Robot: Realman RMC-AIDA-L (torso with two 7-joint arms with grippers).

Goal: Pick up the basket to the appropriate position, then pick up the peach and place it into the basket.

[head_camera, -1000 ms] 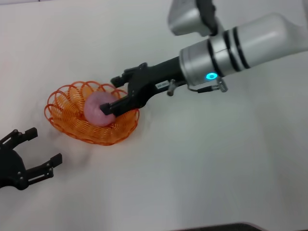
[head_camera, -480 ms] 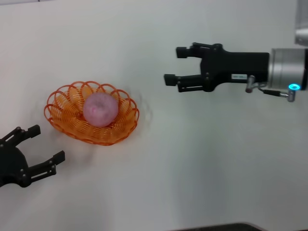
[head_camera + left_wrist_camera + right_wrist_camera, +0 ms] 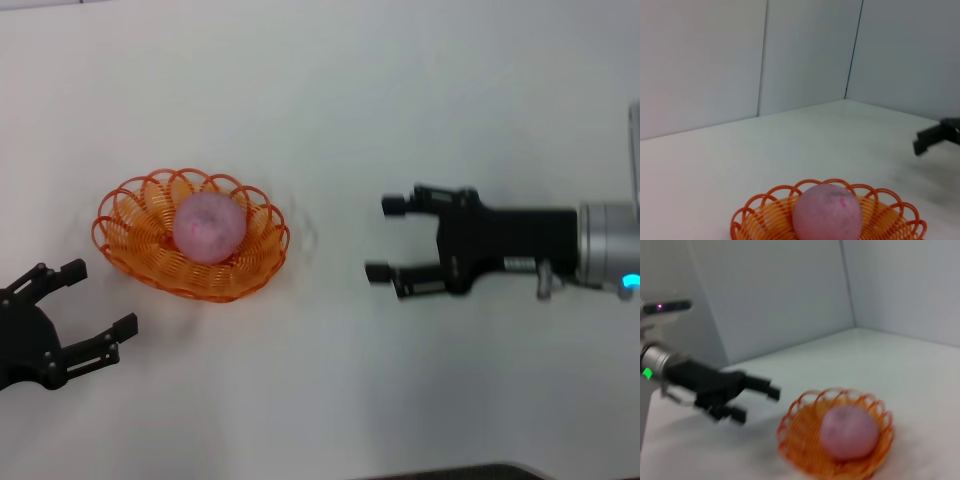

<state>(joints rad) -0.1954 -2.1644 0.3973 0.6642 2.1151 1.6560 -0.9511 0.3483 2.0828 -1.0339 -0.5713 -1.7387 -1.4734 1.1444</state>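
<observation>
The orange wire basket [image 3: 145,255] stands on the white table, left of centre, with the pink peach [image 3: 209,227] lying inside it. Both also show in the left wrist view, basket [image 3: 750,222] and peach [image 3: 827,212], and in the right wrist view, basket [image 3: 800,432] and peach [image 3: 848,432]. My right gripper [image 3: 384,240] is open and empty, well to the right of the basket. My left gripper [image 3: 98,304] is open and empty at the lower left, just in front of the basket; it also shows in the right wrist view [image 3: 757,400].
The white table [image 3: 330,90] spreads around the basket. Grey walls [image 3: 805,55] meet in a corner behind the table. A dark edge shows at the table's front.
My right gripper drew back to the right, away from the basket. The left gripper barely moved.
</observation>
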